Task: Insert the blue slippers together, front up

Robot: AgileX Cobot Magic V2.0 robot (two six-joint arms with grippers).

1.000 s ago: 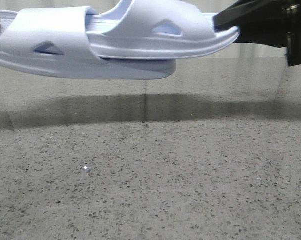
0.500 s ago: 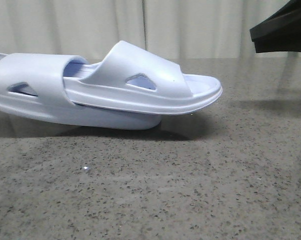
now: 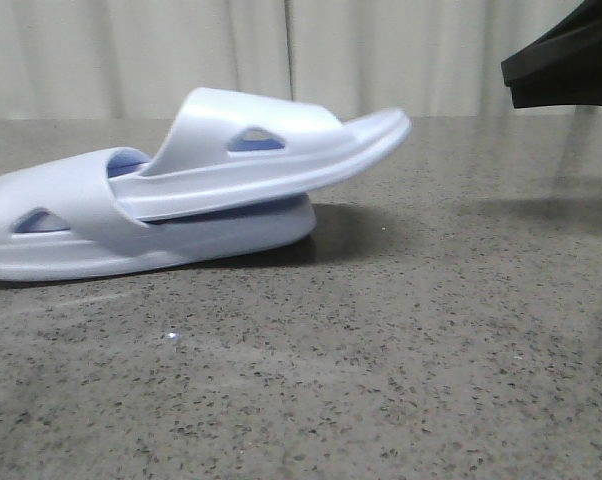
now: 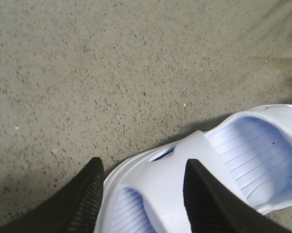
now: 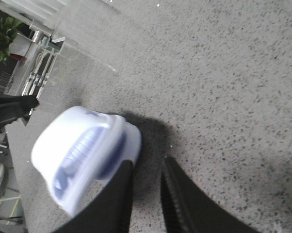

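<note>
The two pale blue slippers lie nested on the speckled table in the front view. The lower slipper [image 3: 71, 230] rests flat on its sole. The upper slipper [image 3: 271, 150] is pushed under the lower one's strap, and its free end tilts up to the right. My left gripper [image 4: 143, 165] is open just over the lower slipper [image 4: 165, 189], one finger beside its rim and one over its strap. My right gripper [image 3: 511, 80] hangs at the upper right, clear of the pair. In its wrist view it [image 5: 147, 162] has a narrow gap and holds nothing. The blurred slipper [image 5: 83, 150] lies beside it.
The grey speckled tabletop [image 3: 381, 350] spreads in front of and to the right of the slippers. A pale curtain [image 3: 381, 50] hangs behind the table. A potted plant [image 5: 3, 43] and a rack stand beyond the table edge.
The nested slippers came down from the air onto the table and shifted left. My right gripper let go of the upper slipper and stays raised. The upper slipper's free end now tilts up.
</note>
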